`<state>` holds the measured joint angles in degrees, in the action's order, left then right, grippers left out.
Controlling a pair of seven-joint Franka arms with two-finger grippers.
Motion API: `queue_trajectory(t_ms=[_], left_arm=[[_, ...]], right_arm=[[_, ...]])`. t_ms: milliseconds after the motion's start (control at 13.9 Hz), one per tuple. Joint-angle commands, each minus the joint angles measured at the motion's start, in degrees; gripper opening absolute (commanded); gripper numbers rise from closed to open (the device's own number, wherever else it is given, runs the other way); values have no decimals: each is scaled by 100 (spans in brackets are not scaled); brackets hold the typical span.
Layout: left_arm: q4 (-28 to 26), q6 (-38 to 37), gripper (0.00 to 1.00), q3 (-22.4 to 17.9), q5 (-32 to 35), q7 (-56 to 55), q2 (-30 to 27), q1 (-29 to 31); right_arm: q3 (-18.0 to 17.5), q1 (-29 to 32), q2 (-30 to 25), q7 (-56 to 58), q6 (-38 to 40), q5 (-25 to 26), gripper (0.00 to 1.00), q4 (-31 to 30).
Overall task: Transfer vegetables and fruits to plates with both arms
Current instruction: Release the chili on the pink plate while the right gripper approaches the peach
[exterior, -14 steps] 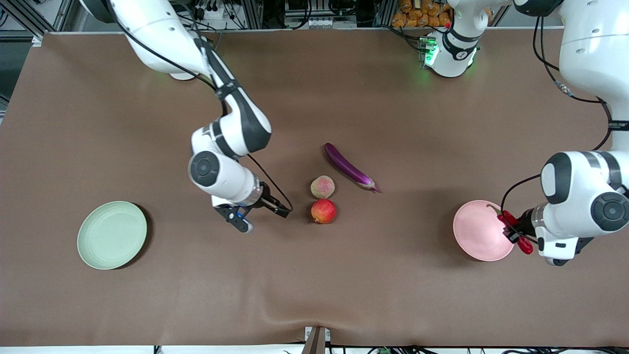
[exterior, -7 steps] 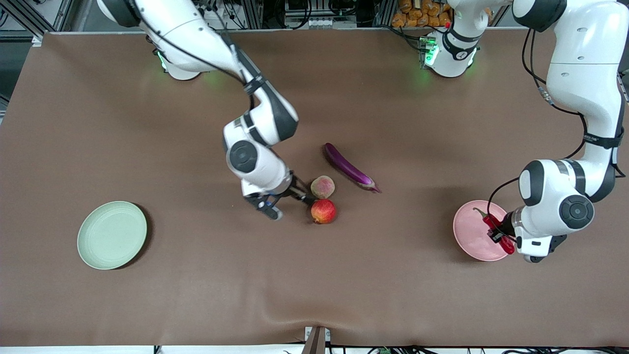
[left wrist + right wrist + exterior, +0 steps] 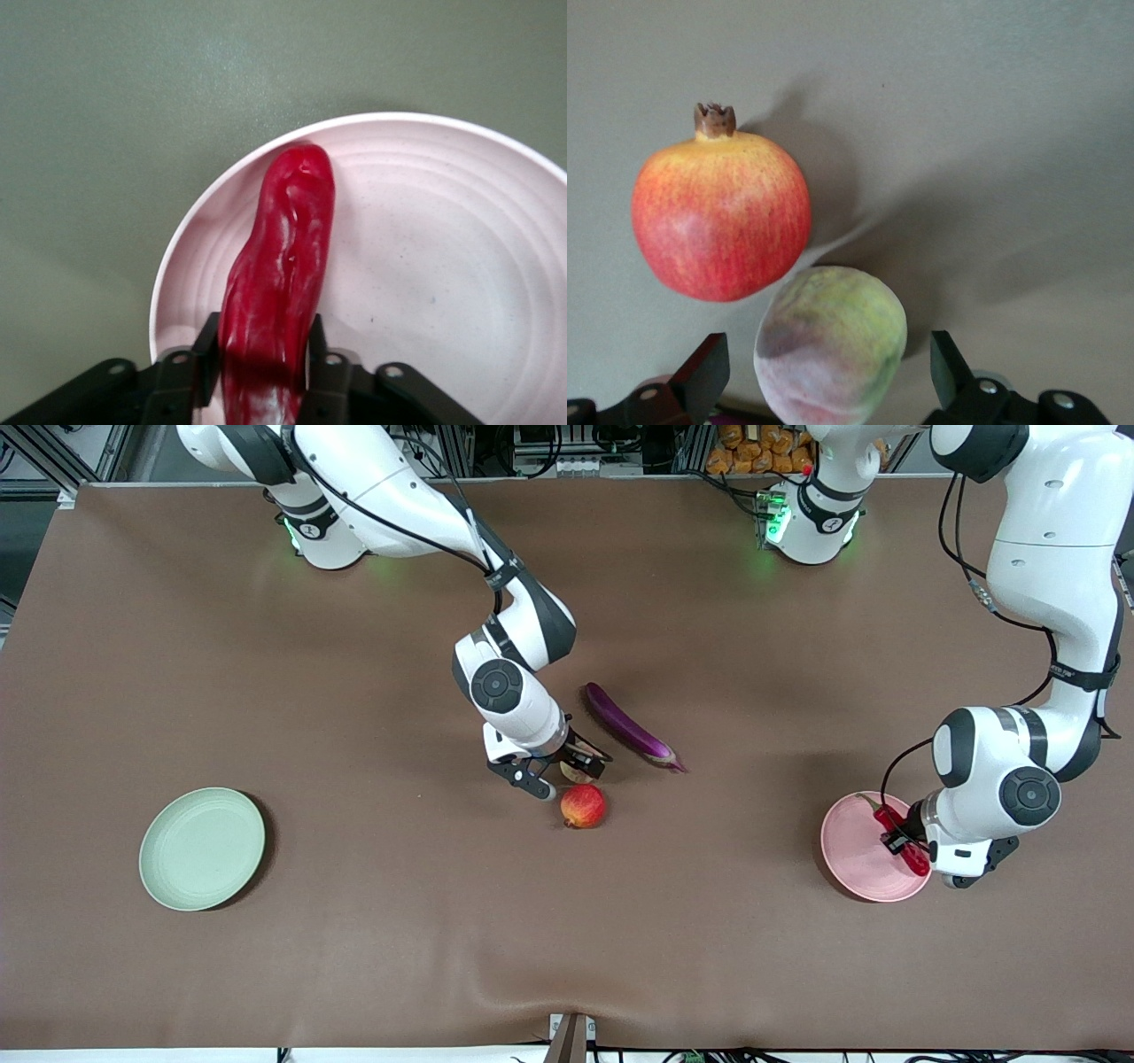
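I'm holding the right gripper (image 3: 562, 772) wide open around the green fruit (image 3: 831, 343); the left gripper (image 3: 897, 843) is pinching the chili (image 3: 278, 270) over the pink plate (image 3: 855, 850).

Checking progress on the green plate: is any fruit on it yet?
No, the mint green plate lies bare, while the red-orange fruit sits on the table.

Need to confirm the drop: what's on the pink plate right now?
The red chili pepper lies on the pink plate, its lower end between the left end effector's fingers. Nothing else shows; the wrist covers the plate's edge.
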<state>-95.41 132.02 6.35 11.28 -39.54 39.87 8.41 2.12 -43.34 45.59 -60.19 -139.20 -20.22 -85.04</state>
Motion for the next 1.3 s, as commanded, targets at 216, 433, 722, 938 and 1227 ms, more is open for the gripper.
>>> queue_trajectory(t_ms=[216, 433, 722, 938, 1227], left_arm=[[-241, -685, 100, 86, 59, -18, -813, 11], [-215, -1274, 100, 436, -108, -193, -1130, 20], [-188, -1610, 100, 1095, -302, -1289, -1272, -24], [-188, -1566, 100, 1597, -319, -2292, -1175, -190], [-188, -1347, 100, 1782, -574, -3031, -999, -594]], right_arm=[[78, -219, 284, -142, -37, 1, 100, 286], [78, -245, 284, -107, -29, 97, 78, 286], [95, -192, 170, -80, 408, 106, 0, 286], [104, -61, -171, -72, 1356, 89, 0, 286], [148, 684, -857, 874, 3009, 98, 0, 234]])
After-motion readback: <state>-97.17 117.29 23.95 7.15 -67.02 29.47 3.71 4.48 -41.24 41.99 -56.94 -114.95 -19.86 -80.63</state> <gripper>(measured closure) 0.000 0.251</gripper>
